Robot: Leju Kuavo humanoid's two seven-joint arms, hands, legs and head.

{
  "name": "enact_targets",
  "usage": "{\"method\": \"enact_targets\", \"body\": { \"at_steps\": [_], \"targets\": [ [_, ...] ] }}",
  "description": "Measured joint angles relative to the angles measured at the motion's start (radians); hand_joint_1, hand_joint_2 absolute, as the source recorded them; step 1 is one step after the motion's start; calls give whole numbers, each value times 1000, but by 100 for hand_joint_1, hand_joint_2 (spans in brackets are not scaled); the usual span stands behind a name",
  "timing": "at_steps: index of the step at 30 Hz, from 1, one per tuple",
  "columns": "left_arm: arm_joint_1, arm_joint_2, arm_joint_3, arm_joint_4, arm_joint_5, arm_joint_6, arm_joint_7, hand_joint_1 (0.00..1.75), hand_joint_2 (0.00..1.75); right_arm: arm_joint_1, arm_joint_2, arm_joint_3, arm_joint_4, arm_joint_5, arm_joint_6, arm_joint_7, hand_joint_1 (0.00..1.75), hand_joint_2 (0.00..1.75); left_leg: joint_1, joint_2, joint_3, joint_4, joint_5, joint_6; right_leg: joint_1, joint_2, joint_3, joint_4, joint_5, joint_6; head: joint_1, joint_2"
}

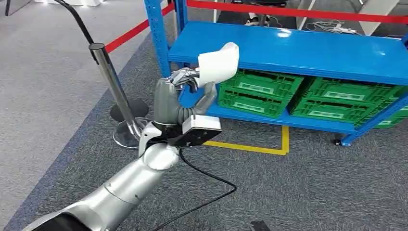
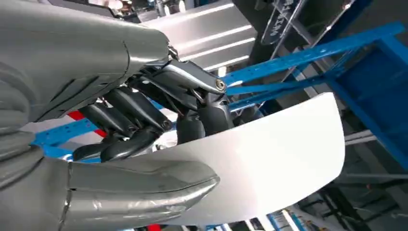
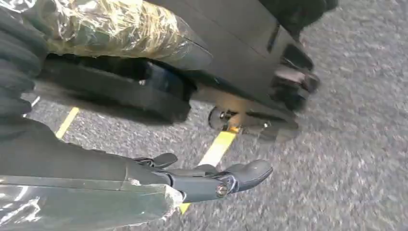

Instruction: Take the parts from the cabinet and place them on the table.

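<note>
Grey carpet [image 1: 312,183] spreads under a blue shelf rack [image 1: 298,50] at about one o'clock in the head view, with green crates [image 1: 260,91] on its lower shelf and yellow floor tape [image 1: 269,147] marking its footing. At ten o'clock a metal post [image 1: 113,86] carries a red barrier belt [image 1: 137,30].

In front of the rack's near corner, the left hand [image 1: 185,89] grasps a curved white part [image 1: 219,62], raised just above the hand and clear of the shelf. The left wrist view shows why the hold looks firm: the thick thumb [image 2: 144,192] lies along one face of the white part [image 2: 269,154] while the dark fingers [image 2: 139,120] curl against the other, pinching the thin shell between them. Held by one end, most of the part juts out free, probably so it can be set down without trapping the fingers. The silver forearm [image 1: 130,185] rises from seven o'clock, wrist bent upward, palm toward the rack.

The right hand [image 3: 211,180] hangs low over the carpet near a strip of yellow tape, holding nothing, fingers loosely extended.

No desk is visible, so the carry is likely yet to come.
</note>
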Motion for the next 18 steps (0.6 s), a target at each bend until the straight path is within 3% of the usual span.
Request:
{"method": "enact_targets", "body": {
  "at_steps": [2,3,4,5,7,8,9,10,12,14,15,17,18],
  "targets": [
    [1,1,0,0,0,0,0,175,175,1,0,0,0,0,0,0,0,175,-3,0,-7,1,3,4,-3,0,-81,184,-82,7,0,0],
    [2,1,0,2,0,0,0,175,175,2,0,0,0,0,0,0,0,175,-3,0,-11,2,5,5,-3,0,-111,249,-102,10,2,0],
    [5,1,0,4,0,0,0,175,175,3,0,0,0,0,0,0,0,175,-3,0,-11,2,5,4,-4,0,-114,258,-94,12,1,0],
    [6,1,0,5,0,0,0,175,175,3,0,0,0,0,0,0,0,175,-3,0,-11,3,6,3,-4,0,-91,223,-66,12,2,0],
    [5,0,0,5,0,0,0,175,175,2,0,0,0,0,-1,0,0,175,-2,-1,-11,8,5,1,-6,-1,10,31,25,10,2,0],
    [5,0,0,5,0,0,0,175,175,1,0,0,0,0,-1,0,0,175,-3,-1,-11,11,2,-3,-7,-1,49,-52,41,9,2,0],
    [4,0,0,5,0,0,0,175,175,-1,0,0,0,0,0,0,0,175,-11,-2,-18,15,2,-10,-3,1,73,-69,25,7,2,0],
    [4,0,0,5,0,0,0,175,175,-1,0,0,0,0,0,0,0,175,-12,-2,-24,19,6,-15,-3,2,65,-68,30,-3,-1,0],
    [4,0,0,5,0,0,0,175,175,3,0,0,0,0,0,0,0,175,-9,-2,-26,18,10,-22,0,4,58,-64,31,-12,0,0],
    [3,0,0,5,0,0,0,175,175,3,0,0,0,0,0,0,0,175,-7,-3,-31,32,-9,-35,-8,3,60,-70,39,-27,-1,0],
    [1,0,0,5,0,0,0,175,175,1,0,0,0,0,0,0,0,175,-6,-2,-47,71,-40,-41,-8,2,59,-70,39,-34,-7,0],
    [2,2,0,5,0,0,0,175,175,0,0,0,0,0,0,0,0,175,-1,-2,-118,234,-123,-49,-7,1,54,-70,41,-38,-6,0],
    [3,5,0,6,0,0,0,175,175,1,0,0,0,0,0,0,0,175,0,-2,-153,311,-150,-51,-7,1,52,-69,42,-39,-6,0]
  ]
}}
